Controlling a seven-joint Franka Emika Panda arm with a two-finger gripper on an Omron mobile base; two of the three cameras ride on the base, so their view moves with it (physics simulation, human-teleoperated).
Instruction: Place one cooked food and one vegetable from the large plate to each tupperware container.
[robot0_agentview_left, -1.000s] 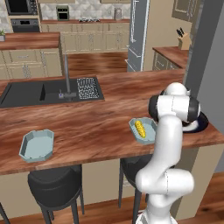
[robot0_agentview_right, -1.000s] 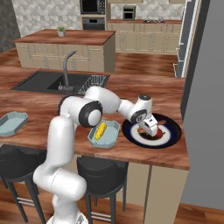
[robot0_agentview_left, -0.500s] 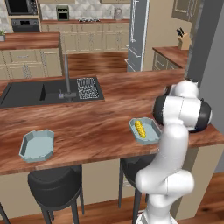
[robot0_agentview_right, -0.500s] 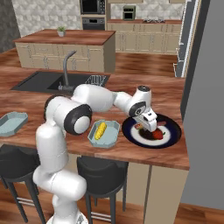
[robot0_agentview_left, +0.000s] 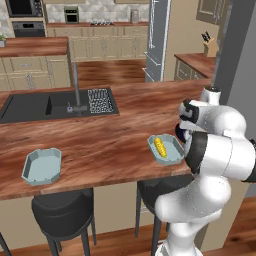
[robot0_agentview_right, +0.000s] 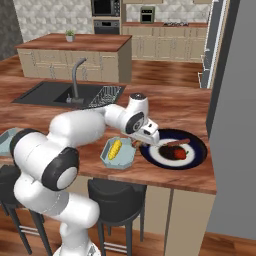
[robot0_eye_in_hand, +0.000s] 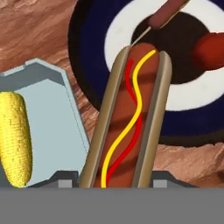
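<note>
Gripped between the end effector fingers, whose tips are seen on either side of its near end in the hand view, the hot dog in its bun is held above the gap between the near tray and the large plate. The corn cob is already lying in that tray, so the step in hand is judged to be carrying the first cooked food across to join it. For the next move, the hot dog would need to be brought fully over the tray's floor beside the corn, lowered, and only then released, so that the bun is not caught on the raised rim. Farther off, the sausage on a stick and the red vegetable are left on the plate. Well apart along the counter, the second tray is still to be filled.
</note>
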